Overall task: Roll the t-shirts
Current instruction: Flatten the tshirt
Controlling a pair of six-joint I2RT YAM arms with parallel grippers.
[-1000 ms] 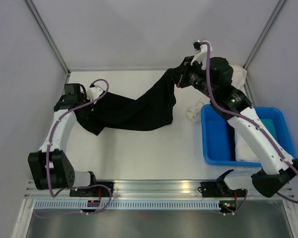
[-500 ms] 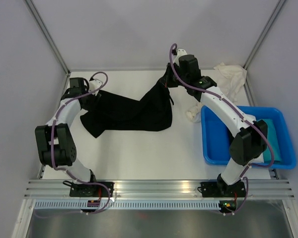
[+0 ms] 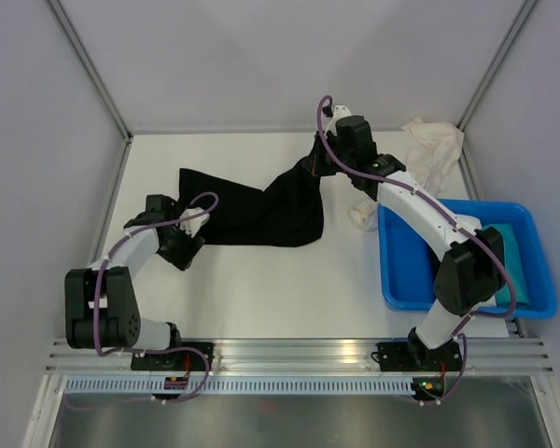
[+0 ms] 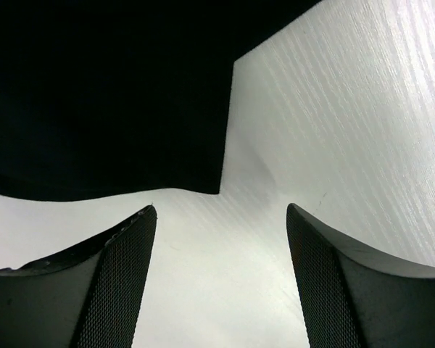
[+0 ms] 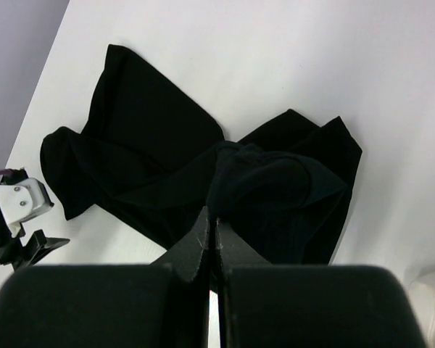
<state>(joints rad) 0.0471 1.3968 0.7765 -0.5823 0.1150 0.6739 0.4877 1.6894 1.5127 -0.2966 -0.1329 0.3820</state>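
Right claw (image 5: 212, 217) is clamped tight on a raised bunch of the black t-shirt (image 3: 261, 201). The rest of the shirt lies spread over the worktop (image 3: 289, 289), reaching toward the left claw (image 4: 219, 210). The left claw's fingers stand wide apart, low over bare worktop, with the shirt's edge just ahead of them and not between them. A white t-shirt (image 3: 434, 149) lies crumpled to the right of the right claw.

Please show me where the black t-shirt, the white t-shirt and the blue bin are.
black t-shirt (image 3: 261, 207): top view, middle of the cloth.
white t-shirt (image 3: 436, 149): top view, crumpled middle.
blue bin (image 3: 409, 266): top view, bare floor.
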